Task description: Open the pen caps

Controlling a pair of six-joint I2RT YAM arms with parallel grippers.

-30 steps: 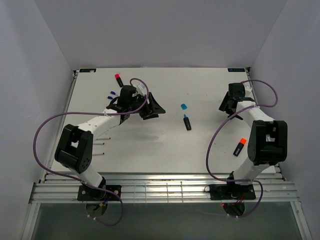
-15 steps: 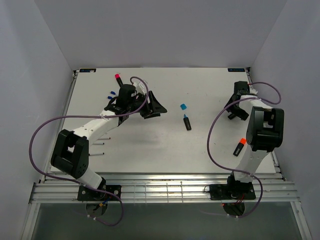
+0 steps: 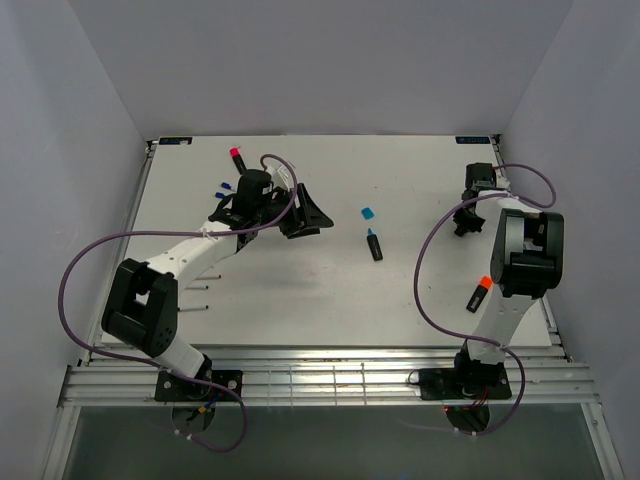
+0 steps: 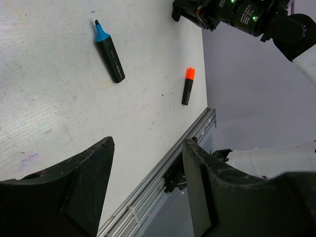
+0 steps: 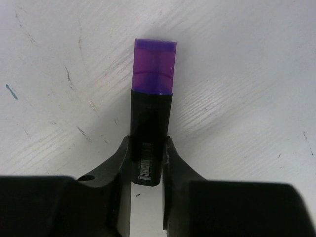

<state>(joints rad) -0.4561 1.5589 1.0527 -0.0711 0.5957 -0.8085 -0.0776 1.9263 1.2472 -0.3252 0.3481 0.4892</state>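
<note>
In the right wrist view a purple pen cap (image 5: 155,66) sits on a stubby black marker (image 5: 148,126) lying on the white table. My right gripper (image 5: 147,148) is shut on the marker's rear end, and the cap sticks out beyond the fingertips. From above, the right gripper (image 3: 466,215) is low at the far right of the table. My left gripper (image 3: 305,215) hangs open and empty at the left centre; its fingers (image 4: 94,163) frame the table's edge and the metal rail. A loose cyan cap (image 3: 367,213) lies beside its uncapped marker (image 3: 374,244).
An orange-capped marker (image 3: 480,293) lies by the right arm. A red-capped marker (image 3: 237,157) lies at the far left, with small blue caps (image 3: 224,190) near it. The metal rail (image 3: 320,375) runs along the near edge. Grey walls close in both sides.
My right gripper moved toward the far right edge, came down and shut on the purple-capped marker. The left arm shifted only slightly and its jaws stayed open.
</note>
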